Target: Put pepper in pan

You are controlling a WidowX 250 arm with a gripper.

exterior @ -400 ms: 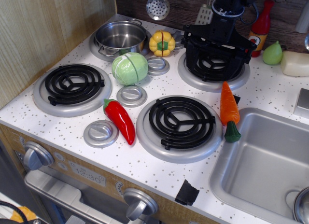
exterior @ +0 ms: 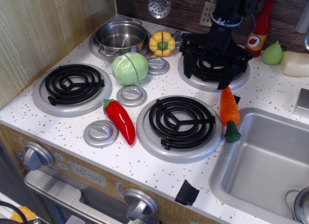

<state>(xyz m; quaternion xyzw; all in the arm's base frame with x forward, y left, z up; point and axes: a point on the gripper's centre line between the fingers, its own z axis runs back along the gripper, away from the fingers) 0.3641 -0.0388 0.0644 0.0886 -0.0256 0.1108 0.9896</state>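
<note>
The red chili pepper [exterior: 120, 120] lies on the white counter between the front left and front middle burners, stem toward the back left. The steel pan [exterior: 119, 36] stands empty on the back left burner. My black gripper [exterior: 209, 65] hangs over the back right burner, far right of the pan and behind the pepper. Its fingers are spread wide and hold nothing.
A green cabbage [exterior: 129, 68] sits between pepper and pan. A yellow bell pepper [exterior: 162, 43] is right of the pan. An orange carrot [exterior: 229, 108] lies by the steel sink [exterior: 270, 185]. A ketchup bottle [exterior: 258, 31] and a green pear [exterior: 273, 53] stand at the back right.
The gripper has turned and shifted slightly over the back right burner, staying open. The pepper, pan and other objects have not moved.
</note>
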